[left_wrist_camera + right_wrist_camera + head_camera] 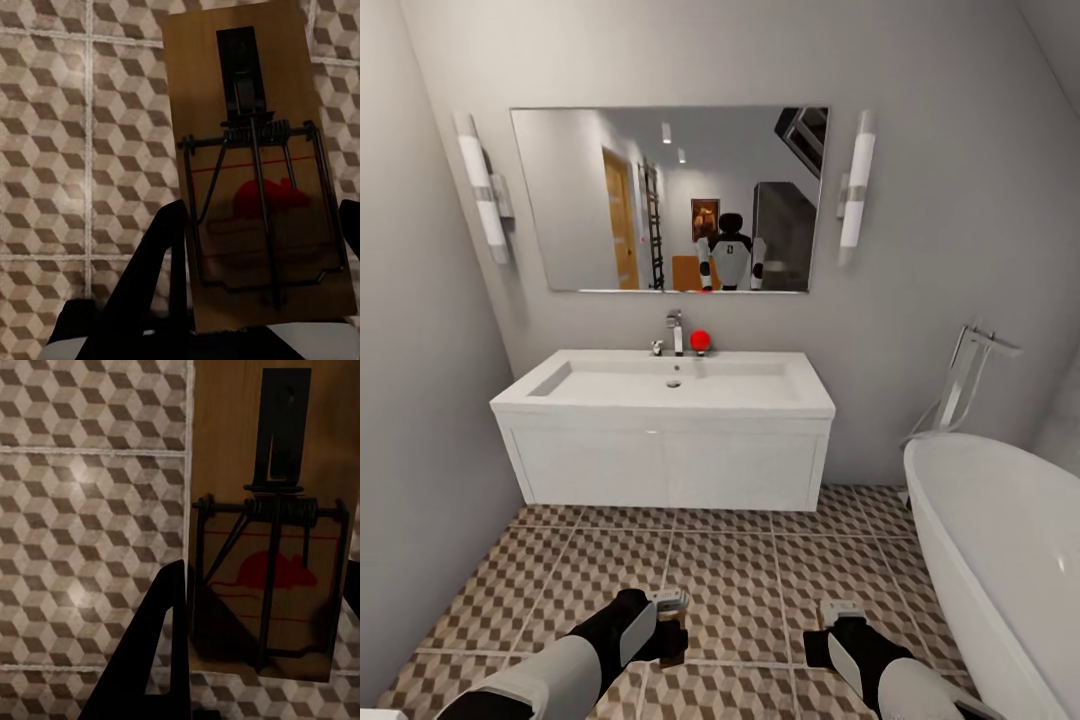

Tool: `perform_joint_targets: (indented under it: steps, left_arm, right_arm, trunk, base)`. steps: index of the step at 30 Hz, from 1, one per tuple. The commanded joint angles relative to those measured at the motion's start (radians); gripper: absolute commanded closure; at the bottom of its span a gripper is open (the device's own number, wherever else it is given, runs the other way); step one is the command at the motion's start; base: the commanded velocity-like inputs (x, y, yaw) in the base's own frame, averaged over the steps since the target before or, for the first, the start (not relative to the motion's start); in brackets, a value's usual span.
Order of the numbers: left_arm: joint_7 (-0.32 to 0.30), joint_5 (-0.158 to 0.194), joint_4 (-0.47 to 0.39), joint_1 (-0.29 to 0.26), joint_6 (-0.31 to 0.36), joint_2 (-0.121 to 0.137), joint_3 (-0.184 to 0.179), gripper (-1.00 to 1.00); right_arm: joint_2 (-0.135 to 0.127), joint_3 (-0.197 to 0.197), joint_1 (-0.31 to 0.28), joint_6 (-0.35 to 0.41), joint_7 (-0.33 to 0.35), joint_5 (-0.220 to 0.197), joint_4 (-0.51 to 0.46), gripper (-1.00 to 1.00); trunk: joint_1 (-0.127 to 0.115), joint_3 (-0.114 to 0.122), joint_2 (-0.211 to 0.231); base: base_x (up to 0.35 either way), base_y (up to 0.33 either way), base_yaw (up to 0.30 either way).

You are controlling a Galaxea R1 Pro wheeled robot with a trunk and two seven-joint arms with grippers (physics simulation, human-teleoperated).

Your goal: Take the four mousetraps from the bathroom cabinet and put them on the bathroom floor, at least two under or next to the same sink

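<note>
Mousetraps are pinched, one in the left gripper, one in the right gripper; released from this height above the bathroom floor, they may bounce away from the sink ahead.

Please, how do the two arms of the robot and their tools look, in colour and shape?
In the head view, both arms have light grey-white rounded forearm shells that pass into black wrist sections. The left tool and right tool end in pale grey pieces. In the wrist views, the fingers are flat, black and tapered. No cables or markings are visible.
</note>
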Motion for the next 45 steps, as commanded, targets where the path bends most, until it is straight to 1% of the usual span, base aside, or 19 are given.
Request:
perform_joint_targets:
  steps: [1, 11, 18, 25, 26, 29, 30, 33, 36, 37, 40, 43, 45]
  left_arm:
    - [0.008, 0.007, -0.002, 0.0, 0.005, 0.0, -0.008, 1.0]
    - [0.008, 0.002, -0.002, -0.001, 0.004, 0.002, -0.008, 1.0]
    - [0.008, 0.003, -0.002, 0.0, 0.002, 0.007, -0.007, 1.0]
    - [0.008, 0.003, -0.003, -0.001, 0.006, 0.003, -0.007, 1.0]
    - [0.008, 0.003, -0.003, -0.001, 0.011, 0.003, -0.007, 1.0]
    - [0.008, 0.003, -0.005, -0.002, 0.033, 0.001, -0.007, 1.0]
    - [0.007, 0.004, -0.008, -0.004, 0.056, 0.001, -0.007, 1.0]
    - [0.007, 0.004, -0.01, -0.019, 0.09, 0.001, -0.007, 1.0]
    - [0.006, 0.006, -0.011, -0.061, 0.118, 0.0, -0.006, 1.0]
    - [0.006, 0.006, -0.011, -0.077, 0.124, -0.001, -0.006, 1.0]
    - [0.005, 0.006, -0.011, -0.1, 0.131, -0.001, -0.006, 1.0]
    - [0.0, 0.006, -0.012, -0.112, 0.134, -0.001, -0.006, 1.0]
    - [-0.006, 0.006, -0.014, -0.117, 0.135, -0.001, -0.007, 1.0]
  right_arm:
    - [0.001, -0.008, -0.001, 0.005, 0.0, 0.009, -0.002, 1.0]
    - [0.004, -0.002, -0.002, 0.005, 0.001, 0.011, -0.001, 1.0]
    - [0.011, -0.002, -0.002, 0.007, 0.001, 0.012, 0.001, 1.0]
    - [0.027, -0.002, -0.014, 0.015, 0.0, 0.012, 0.001, 1.0]
    - [0.035, -0.002, -0.023, 0.016, 0.0, 0.012, 0.001, 1.0]
    - [0.044, -0.002, -0.037, 0.019, -0.002, 0.012, 0.002, 1.0]
    - [0.049, -0.002, -0.046, 0.028, -0.003, 0.012, 0.002, 1.0]
    - [0.058, -0.002, -0.06, 0.049, -0.005, 0.012, 0.002, 1.0]
    - [0.066, -0.002, -0.09, 0.093, -0.008, 0.012, 0.002, 1.0]
    - [0.067, -0.002, -0.102, 0.106, -0.009, 0.012, 0.003, 1.0]
    - [0.068, -0.002, -0.119, 0.12, -0.009, 0.012, 0.003, 1.0]
    - [0.069, -0.002, -0.13, 0.126, -0.009, 0.012, 0.003, 1.0]
    - [0.069, -0.003, -0.148, 0.128, -0.01, 0.011, 0.003, 1.0]
  trunk:
    - [0.004, -0.004, -0.008]
    - [0.042, -0.036, -0.078]
    - [0.069, -0.058, -0.127]
    - [0.096, -0.082, -0.176]
    - [0.1, -0.086, -0.183]
    - [0.111, -0.1, -0.204]
    - [0.115, -0.104, -0.211]
    - [0.127, -0.118, -0.232]
    - [0.138, -0.132, -0.253]
    - [0.142, -0.136, -0.26]
    - [0.153, -0.151, -0.281]
    - [0.165, -0.165, -0.302]
    - [0.173, -0.174, -0.316]
  base:
    - [0.0, 0.0, -0.004]
    - [0.0, 0.0, -0.001]
    - [0.0, 0.0, 0.0]
    - [0.0, 0.0, 0.03]
    - [0.0, 0.0, 0.089]
    - [0.0, 0.0, 0.099]
    - [0.0, 0.0, 0.107]
    - [0.0, 0.0, 0.109]
    - [0.0, 0.0, 0.109]
    - [0.0, 0.0, 0.103]
    - [0.0, 0.0, 0.101]
    - [0.0, 0.0, 0.098]
    - [0.0, 0.0, 0.097]
